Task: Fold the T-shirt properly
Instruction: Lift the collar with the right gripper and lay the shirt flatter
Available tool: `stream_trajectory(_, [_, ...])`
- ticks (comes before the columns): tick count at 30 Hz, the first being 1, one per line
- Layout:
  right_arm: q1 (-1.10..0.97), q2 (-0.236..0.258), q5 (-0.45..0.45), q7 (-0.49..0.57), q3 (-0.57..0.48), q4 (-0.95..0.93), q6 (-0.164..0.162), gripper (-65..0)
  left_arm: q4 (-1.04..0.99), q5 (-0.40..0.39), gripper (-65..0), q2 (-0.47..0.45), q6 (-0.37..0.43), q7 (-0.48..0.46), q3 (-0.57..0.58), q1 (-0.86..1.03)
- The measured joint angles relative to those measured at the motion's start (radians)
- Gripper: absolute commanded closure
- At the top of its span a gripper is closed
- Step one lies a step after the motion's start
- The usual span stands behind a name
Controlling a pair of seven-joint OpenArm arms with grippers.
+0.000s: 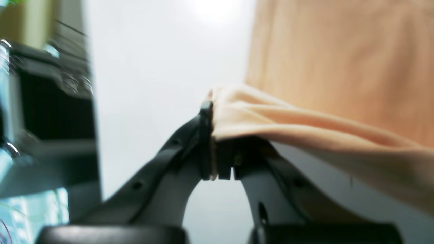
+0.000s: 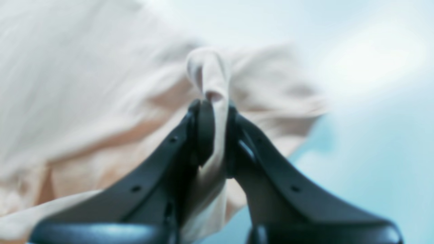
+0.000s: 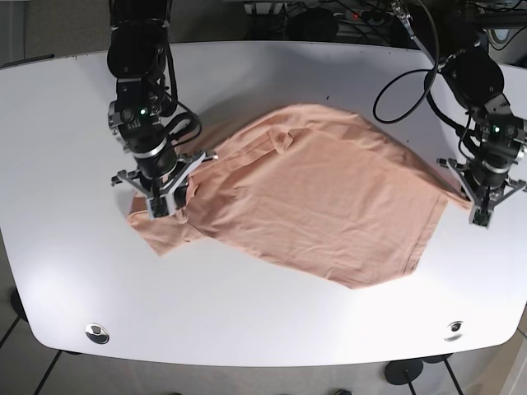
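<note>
The shirt (image 3: 317, 197) is held up over the worktop (image 3: 272, 321), soft and limp. Both grippers, left (image 3: 480, 216) and right (image 3: 160, 206), are pinching its edges, jaws clamped together on bunching cloth; corners look like the best holds.

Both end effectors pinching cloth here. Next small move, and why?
Probably swing both, already lifted, to lay the shirt out. The right end effector and left end effector are each shut on an edge of the peach cotton T-shirt, which hangs skewed and wrinkled over the white table; tension should flatten it.
</note>
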Motion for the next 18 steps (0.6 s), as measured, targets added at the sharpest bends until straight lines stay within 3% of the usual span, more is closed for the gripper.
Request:
stream_trajectory(6, [0.446, -0.004, 0.008, -0.065, 0.014, -0.197, 0.000, -2.1, -0.285, 0.024, 0.0, -0.003, 0.009, -0.001, 0.095, -0.398])
stream_trajectory(10, [0.707, -0.011, 0.093, -0.067, 0.021, -0.351, -0.003, -2.1, -0.476, 0.020, 0.0, -0.078, 0.015, -0.016, 0.138, -0.688])
stream_trajectory(14, [0.871, -0.013, 0.146, -0.092, 0.021, -0.371, -0.002, -2.1, -0.551, 0.021, 0.0, -0.138, 0.015, -0.035, 0.140, -0.882])
stream_trajectory(18, [0.902, -0.017, 0.155, -0.156, 0.127, -0.304, -0.002, -2.1, -0.545, 0.021, -0.1, -0.184, 0.015, -0.045, 0.137, -0.959])
